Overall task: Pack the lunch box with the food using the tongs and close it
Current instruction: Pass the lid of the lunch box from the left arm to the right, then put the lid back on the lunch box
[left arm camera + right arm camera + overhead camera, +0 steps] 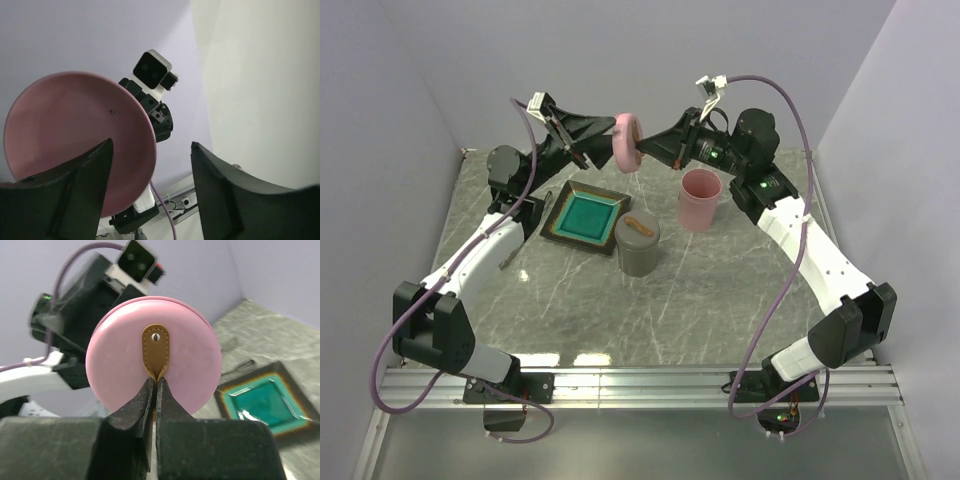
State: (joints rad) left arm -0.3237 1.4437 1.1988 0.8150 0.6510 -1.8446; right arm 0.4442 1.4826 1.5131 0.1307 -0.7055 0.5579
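A round pink lid (pixel 626 141) with a tan leather strap (pixel 156 347) hangs upright in the air above the table's far side. My right gripper (pixel 156 382) is shut on the strap's loop, seen from above at the lid's right (pixel 646 151). My left gripper (pixel 150 195) is open, its fingers wide apart. The lid's pink underside (pixel 75 135) lies beside its left finger (pixel 80 190). Below stands the open pink lunch box (pixel 700 198). The slim tongs (pixel 546 208) lie left of the plate. No food shows.
A square dark plate with a teal centre (pixel 588 215) lies mid-table, also in the right wrist view (pixel 265 402). A grey lidded cylinder (pixel 637 245) with a tan strap stands at the plate's near right corner. Walls close in on three sides.
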